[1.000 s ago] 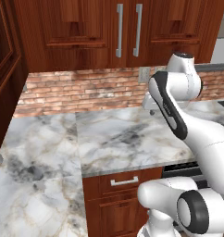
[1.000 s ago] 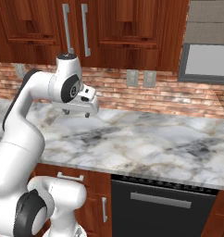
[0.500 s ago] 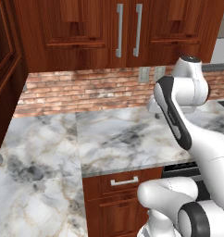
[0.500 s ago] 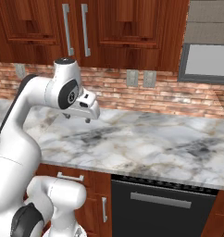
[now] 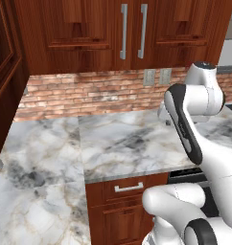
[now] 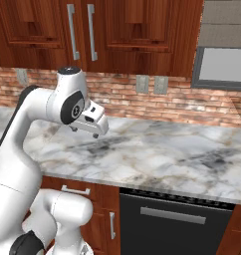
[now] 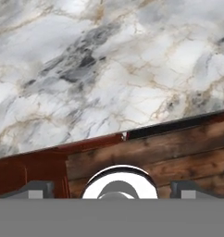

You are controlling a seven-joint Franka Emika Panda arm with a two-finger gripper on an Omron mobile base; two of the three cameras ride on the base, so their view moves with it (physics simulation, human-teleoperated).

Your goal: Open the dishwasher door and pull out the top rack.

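Gripper (image 6: pixel 95 130) is hanging wide open with nothing in it, up over the marble worktop (image 6: pixel 157 154). Dishwasher door (image 6: pixel 172 221) sits shut below the worktop edge, right of the drawer (image 6: pixel 75 191).

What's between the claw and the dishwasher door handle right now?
The marble counter. The open claw hangs above it, while the dishwasher door, shut, sits below the counter's front edge. The claw must clear that edge and drop to the handle.
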